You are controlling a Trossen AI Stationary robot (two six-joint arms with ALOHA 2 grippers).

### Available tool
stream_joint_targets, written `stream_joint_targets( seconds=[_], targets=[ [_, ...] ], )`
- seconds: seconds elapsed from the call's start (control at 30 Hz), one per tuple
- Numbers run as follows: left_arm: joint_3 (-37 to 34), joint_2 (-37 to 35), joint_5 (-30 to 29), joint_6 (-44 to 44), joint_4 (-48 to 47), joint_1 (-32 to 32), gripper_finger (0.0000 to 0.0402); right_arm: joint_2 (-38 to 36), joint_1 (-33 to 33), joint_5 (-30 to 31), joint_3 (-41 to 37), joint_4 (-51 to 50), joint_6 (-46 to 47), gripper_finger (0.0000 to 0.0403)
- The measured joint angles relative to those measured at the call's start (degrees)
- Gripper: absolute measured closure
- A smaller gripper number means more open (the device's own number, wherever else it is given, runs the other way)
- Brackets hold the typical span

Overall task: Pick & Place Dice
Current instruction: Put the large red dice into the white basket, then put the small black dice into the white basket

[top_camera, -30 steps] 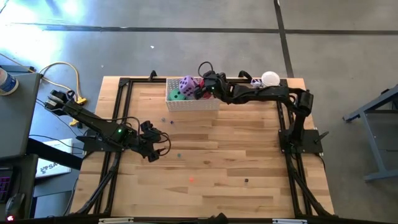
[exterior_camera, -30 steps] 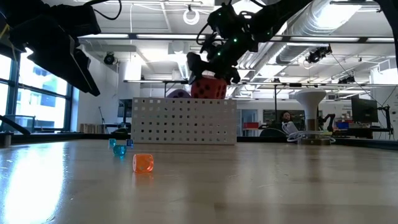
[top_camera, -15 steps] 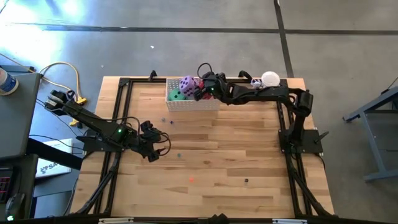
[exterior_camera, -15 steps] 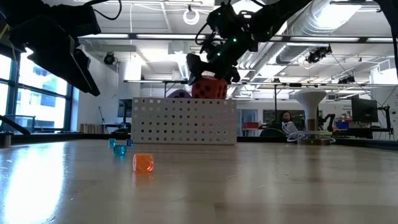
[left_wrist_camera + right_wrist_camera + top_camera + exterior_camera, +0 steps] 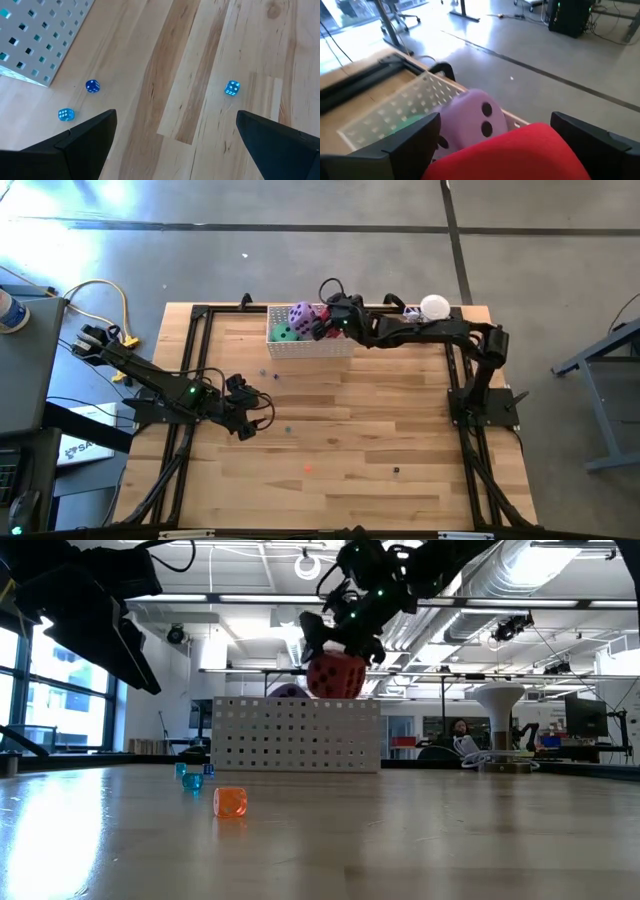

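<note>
Above the white basket (image 5: 296, 735), right claw (image 5: 335, 640) has lifted slightly, still gripping red die (image 5: 336, 675).

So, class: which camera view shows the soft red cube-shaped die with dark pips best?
The low view: the soft red die hangs whole under the right gripper, above the white perforated basket. The high view shows only a sliver; the right wrist view a close red edge; the left wrist view nothing.

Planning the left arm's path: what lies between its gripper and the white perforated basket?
High view: bare wood with tiny blue dice between left gripper and white perforated basket.
</note>
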Motion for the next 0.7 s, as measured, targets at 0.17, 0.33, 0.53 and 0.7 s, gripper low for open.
stream_joint_targets(
  seconds=[0.17,0.33,0.53,0.7],
  targets=[
    [0.0,0.0,0.0,0.0,0.02,0.0,0.0002,-1.29,0.3,-0.09,0.07,-0.07,-1.25,0.0017],
    [0.0,0.0,-0.02,0.0,0.04,0.0,0.0002,-1.33,0.36,-0.08,0.07,-1.41,-1.45,0.0014],
    [0.0,0.0,-0.02,0.0,0.04,0.0,0.0002,-1.09,0.36,0.02,0.07,-1.42,-1.47,0.0014],
    [0.0,0.0,-0.01,0.0,0.02,0.0,0.0002,-1.14,0.84,-0.36,0.07,-0.05,-4.67,0.0014]
  ],
)
